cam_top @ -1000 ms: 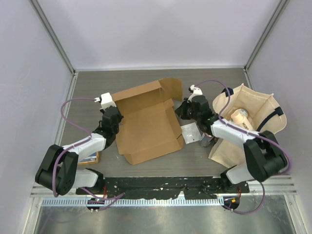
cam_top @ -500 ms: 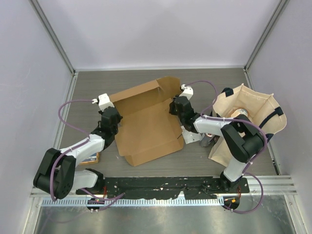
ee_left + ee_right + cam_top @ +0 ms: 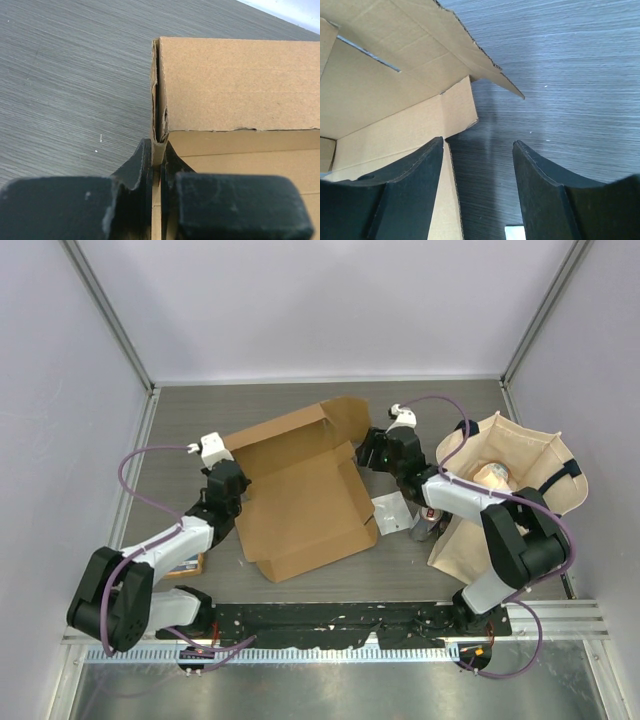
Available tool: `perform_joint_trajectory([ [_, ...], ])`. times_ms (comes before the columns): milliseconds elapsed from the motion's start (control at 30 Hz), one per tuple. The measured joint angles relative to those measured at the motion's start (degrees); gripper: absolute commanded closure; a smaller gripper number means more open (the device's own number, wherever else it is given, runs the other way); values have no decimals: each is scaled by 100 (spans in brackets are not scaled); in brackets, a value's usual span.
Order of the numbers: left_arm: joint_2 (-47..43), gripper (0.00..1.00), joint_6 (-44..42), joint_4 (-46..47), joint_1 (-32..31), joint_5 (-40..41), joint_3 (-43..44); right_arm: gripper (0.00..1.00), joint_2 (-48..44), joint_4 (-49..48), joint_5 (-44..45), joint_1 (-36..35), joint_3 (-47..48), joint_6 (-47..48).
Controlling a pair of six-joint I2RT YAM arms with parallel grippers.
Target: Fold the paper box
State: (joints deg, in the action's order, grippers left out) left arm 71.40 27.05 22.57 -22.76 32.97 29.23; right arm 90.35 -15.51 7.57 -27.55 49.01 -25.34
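Note:
The paper box is brown corrugated cardboard, partly folded, lying mid-table with a flap raised at its far right corner. My left gripper is at its left side, shut on the folded left wall edge, which is pinched between the black fingers. My right gripper stands open beside the box's right side. In the right wrist view its left finger is against the side wall, and bare table shows between the jaws.
A beige tote bag with dark handles stands at the right with something inside. A white packet and a small grey object lie between box and bag. An orange-and-blue packet lies near the left arm.
My right gripper has opened, letting go of the box's right flap, and drawn back to the right. The left gripper keeps its hold and has not moved.

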Motion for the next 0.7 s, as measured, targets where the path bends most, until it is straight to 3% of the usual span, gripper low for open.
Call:
perform_joint_trajectory([
  [300, -400, 100, 376, -278, 0, 7, 0, 33, 37, -994, -398, 173, -487, -1248],
  [533, -409, 100, 601, -374, 0, -22, 0, 47, 385, -1987, -758, 457, -496, -1893],
  [700, -448, 100, 680, -404, 0, -26, 0, 48, 730, -2282, -1040, 516, -494, -2129],
])
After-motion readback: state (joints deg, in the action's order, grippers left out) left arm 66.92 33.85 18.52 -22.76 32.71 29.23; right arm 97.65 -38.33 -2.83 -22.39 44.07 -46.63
